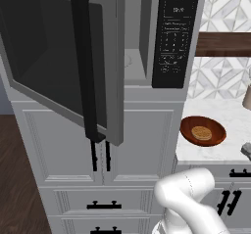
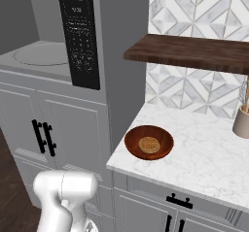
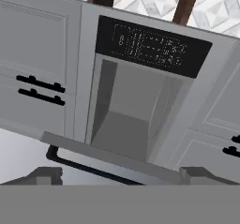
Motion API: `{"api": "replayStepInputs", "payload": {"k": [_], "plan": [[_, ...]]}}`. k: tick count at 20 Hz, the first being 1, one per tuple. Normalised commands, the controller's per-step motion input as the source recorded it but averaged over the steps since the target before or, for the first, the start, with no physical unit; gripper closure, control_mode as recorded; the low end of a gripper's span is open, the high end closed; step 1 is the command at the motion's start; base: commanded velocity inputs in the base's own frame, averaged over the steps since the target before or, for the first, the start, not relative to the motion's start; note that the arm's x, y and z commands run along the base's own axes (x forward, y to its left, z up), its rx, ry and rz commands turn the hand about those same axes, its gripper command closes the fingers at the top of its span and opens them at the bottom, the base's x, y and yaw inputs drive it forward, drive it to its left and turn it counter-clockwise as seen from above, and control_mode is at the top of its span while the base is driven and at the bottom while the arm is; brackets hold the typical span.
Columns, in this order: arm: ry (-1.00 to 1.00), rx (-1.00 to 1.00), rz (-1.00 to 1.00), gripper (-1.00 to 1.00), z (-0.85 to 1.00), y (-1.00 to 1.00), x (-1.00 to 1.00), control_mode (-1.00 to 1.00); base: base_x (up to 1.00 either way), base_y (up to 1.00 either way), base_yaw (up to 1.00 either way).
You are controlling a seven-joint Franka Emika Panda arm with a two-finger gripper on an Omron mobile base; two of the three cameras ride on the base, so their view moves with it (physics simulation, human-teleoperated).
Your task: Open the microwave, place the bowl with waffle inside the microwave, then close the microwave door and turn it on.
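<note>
1. Microwave door (image 1: pixel 63 61) in the left base view stands swung open and takes the upper left of the frame. Its black handle (image 1: pixel 88 64) runs vertical, from the top edge down to about the door's lower rim. Behind it, at upper centre, is the microwave (image 1: pixel 147 88) with the grey cavity (image 1: pixel 135 57) and the black keypad panel (image 1: pixel 174 32).
2. At right of the same view, the bowl (image 1: pixel 203 130) sits on the marble counter (image 1: pixel 220 120), with the waffle (image 1: pixel 201 132) lying flat inside it.
3. In the right base view the cavity with its turntable (image 2: pixel 36 55) is at upper left, and the bowl is at centre, near the counter's front edge.
4. In the hand view the picture is rolled: the keypad lies as a horizontal band above the open cavity, and the door's edge crosses the lower part. The gripper (image 3: pixel 119 175) has its two fingertips (image 3: pixel 44 175) wide apart at the bottom corners, with nothing between them.
</note>
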Motion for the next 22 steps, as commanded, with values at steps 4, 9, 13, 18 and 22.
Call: {"api": "replayStepInputs", "payload": {"k": [4, 9, 13, 18, 22], "plan": [[0.19, 0.44, 0.13, -1.00, 0.13, -1.00, 0.36, -1.00, 0.00, 0.00, 0.00], [0.18, 0.17, 0.31, -1.00, -0.02, -0.51, 0.79, -1.00, 0.00, 0.00, 0.00], [0.23, -0.01, 0.39, -1.00, -0.16, 0.22, 1.00, -1.00, 0.00, 0.00, 0.00], [0.11, -0.06, 0.35, -1.00, -0.26, 0.46, 0.94, -1.00, 0.00, 0.00, 0.00], [-0.01, -0.09, 0.20, -1.00, -0.33, 0.61, 0.65, -1.00, 0.00, 0.00, 0.00]]}}
